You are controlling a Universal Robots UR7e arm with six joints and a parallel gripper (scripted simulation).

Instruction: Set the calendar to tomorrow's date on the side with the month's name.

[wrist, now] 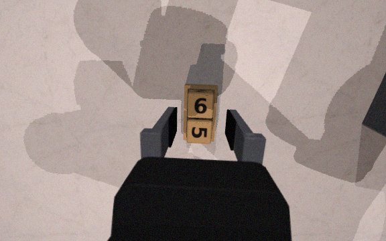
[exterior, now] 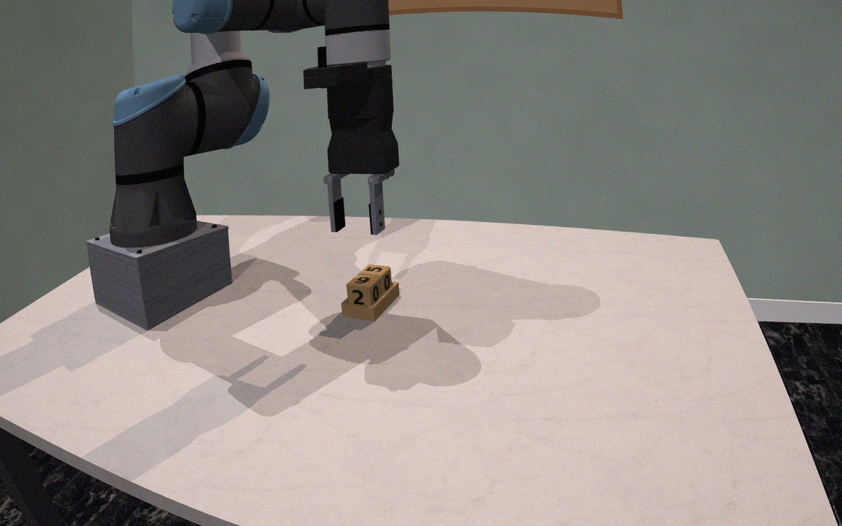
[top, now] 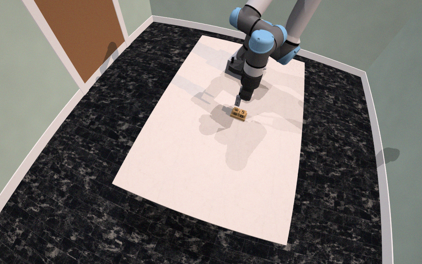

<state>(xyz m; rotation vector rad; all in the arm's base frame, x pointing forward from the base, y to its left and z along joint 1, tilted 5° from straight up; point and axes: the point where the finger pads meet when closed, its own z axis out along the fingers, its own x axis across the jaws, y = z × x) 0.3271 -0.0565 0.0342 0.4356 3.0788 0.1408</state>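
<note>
My gripper (exterior: 357, 212) hangs open w/ nothing in it, above the calendar tray (exterior: 370, 307) and clear of it. Tray sits flat on the table (exterior: 541, 405), mid-desk, nearer the base-side edge. Two cubes (wrist: 200, 118) side by side in tray: tops read 6 & 5, long-side faces 0 & 0.

The two cubes (exterior: 371, 283) and their tray (exterior: 366, 308) look like matt, light wood with black printed digits. The table (exterior: 541, 392) has a smooth, pale, faintly marbled stone-like top, and the floor (top: 74, 183) at lower left looks like dark, mottled stone. The gripper (exterior: 357, 215) looks like matt black plastic with grey metal fingers.
</note>
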